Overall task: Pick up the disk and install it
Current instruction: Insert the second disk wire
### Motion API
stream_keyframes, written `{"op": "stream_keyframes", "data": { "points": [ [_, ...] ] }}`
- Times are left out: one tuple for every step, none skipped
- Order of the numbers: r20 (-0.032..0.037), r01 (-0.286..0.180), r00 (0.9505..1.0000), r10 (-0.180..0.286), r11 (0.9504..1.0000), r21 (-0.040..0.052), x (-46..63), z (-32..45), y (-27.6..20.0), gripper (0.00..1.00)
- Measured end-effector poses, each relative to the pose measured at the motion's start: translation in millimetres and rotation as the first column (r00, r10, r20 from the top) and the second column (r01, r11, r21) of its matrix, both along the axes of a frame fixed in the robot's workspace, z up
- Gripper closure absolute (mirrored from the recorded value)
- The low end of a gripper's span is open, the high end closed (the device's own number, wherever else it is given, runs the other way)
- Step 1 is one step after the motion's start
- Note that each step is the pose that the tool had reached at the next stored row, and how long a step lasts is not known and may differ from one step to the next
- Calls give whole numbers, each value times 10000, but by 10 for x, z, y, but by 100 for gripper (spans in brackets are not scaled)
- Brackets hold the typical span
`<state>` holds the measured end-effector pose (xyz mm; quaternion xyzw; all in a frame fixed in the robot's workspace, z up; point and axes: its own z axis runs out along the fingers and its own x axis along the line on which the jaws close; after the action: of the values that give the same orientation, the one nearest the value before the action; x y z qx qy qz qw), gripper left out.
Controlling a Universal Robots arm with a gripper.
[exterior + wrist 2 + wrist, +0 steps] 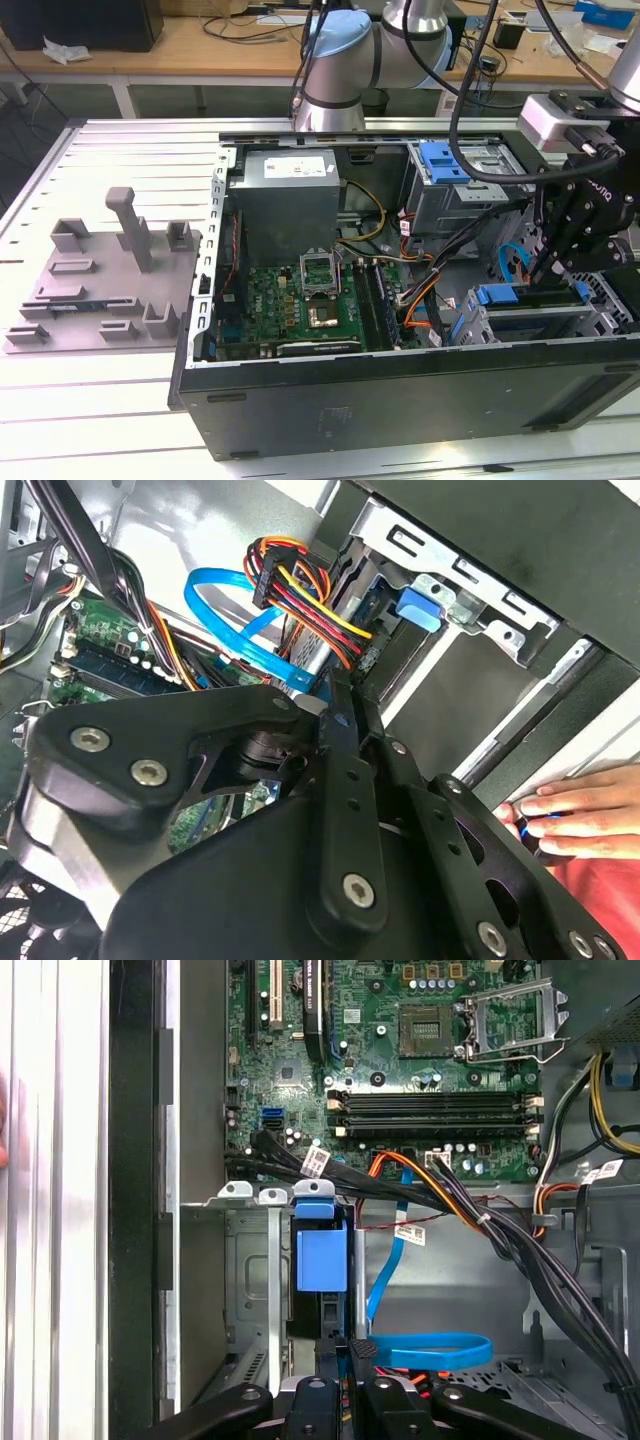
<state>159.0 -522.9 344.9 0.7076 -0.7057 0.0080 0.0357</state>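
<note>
The disk (pixel 530 295) sits in the drive cage at the front corner of the open computer case, on the exterior view's right; its blue carrier edge faces up. In the first wrist view the disk (pixel 320 1260) stands edge-on between the cage walls. In the second wrist view a strip of the silver disk (pixel 312 648) shows past the fingers. My gripper (pixel 546 270) hangs right over it, fingers together, tips at the carrier's edge in both wrist views (pixel 345 1350) (pixel 343 692). I see nothing held between them.
The case holds the motherboard (pixel 300 300), a grey power-supply box (pixel 290 195), a bare blue latch piece (pixel 445 160) and cable bundles (pixel 450 1205). A blue data cable (pixel 430 1345) loops beside the cage. A person's hand (pixel 580 815) rests outside the case. A grey fixture (pixel 110 280) lies left.
</note>
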Motion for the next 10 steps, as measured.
{"op": "stream_keyframes", "data": {
  "points": [
    [1,0,10000,0,10000,0,1,-6,0,84],
    [0,0,10000,0,10000,0,1,-10,0,84],
    [0,0,10000,0,10000,0,1,-12,0,84],
    [0,0,10000,0,10000,0,1,-19,-1,84],
    [0,0,10000,0,10000,0,1,-25,0,84],
    [0,0,10000,0,10000,-1,1,-34,0,84],
    [0,0,10000,0,10000,-2,1,-42,-1,84],
    [0,0,10000,0,10000,-2,1,-47,-1,84],
    [0,0,10000,0,10000,-4,1,-52,-1,84],
    [-1,0,10000,0,10000,-6,1,-59,-1,84]
  ]
}}
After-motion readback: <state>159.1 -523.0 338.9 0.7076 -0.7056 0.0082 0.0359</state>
